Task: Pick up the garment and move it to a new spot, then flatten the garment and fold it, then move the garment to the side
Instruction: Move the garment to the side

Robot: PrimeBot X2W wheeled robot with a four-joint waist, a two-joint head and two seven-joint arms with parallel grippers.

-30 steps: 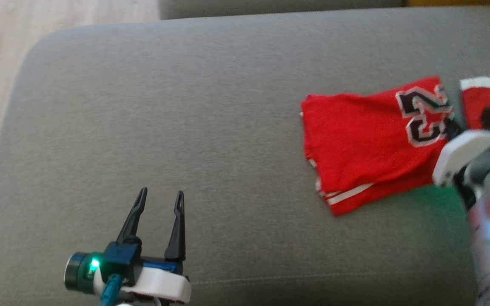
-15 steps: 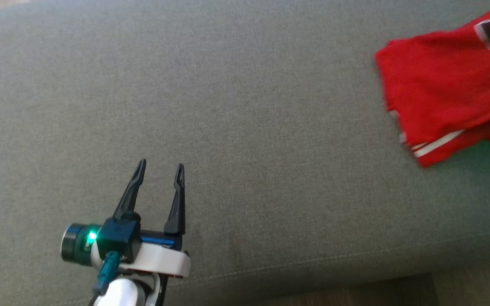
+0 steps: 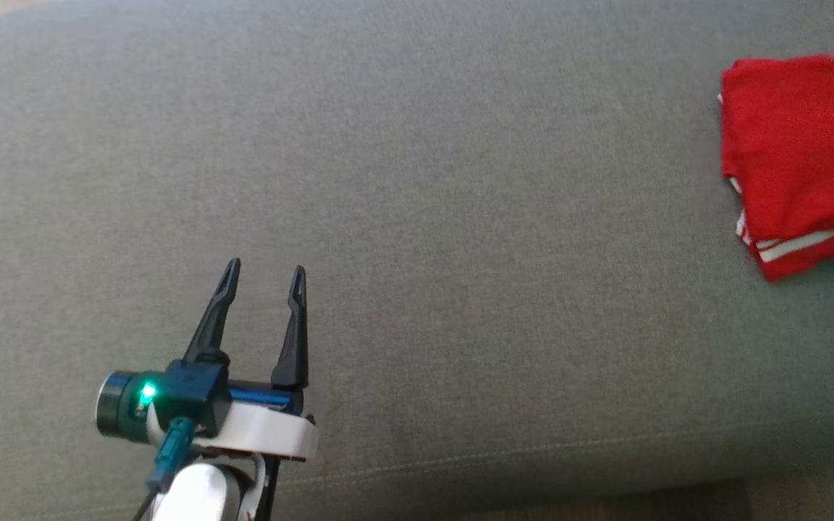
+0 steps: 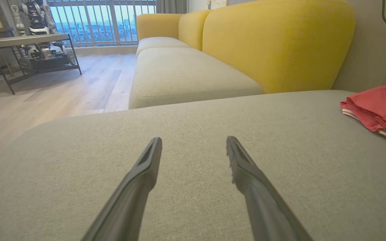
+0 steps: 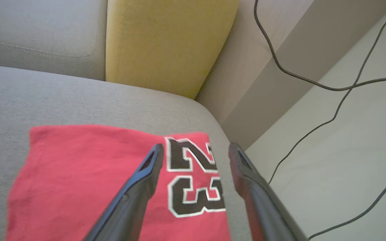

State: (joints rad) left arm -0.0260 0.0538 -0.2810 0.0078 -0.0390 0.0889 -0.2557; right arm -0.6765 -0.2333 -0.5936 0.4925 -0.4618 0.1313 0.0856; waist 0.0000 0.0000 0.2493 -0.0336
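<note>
Head view: folded garment (image 3: 801, 145) on sofa (image 3: 460, 181), right edge of frame
Left gripper (image 3: 266, 265): wide, empty, lower left
Right gripper (image 5: 196, 145): wide, over garment

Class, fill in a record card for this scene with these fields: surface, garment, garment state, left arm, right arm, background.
surface: grey sofa cushion
garment: red jersey numbered 23, near the cushion's right end
garment state: folded and lying flat, with layered edges and white trim showing
left arm: left gripper open and empty, over bare cushion, apart from the jersey
right arm: right gripper open, fingers spread above the jersey's number, gripping nothing
background: yellow backrest behind the cushion; dark cables beside the sofa
</note>
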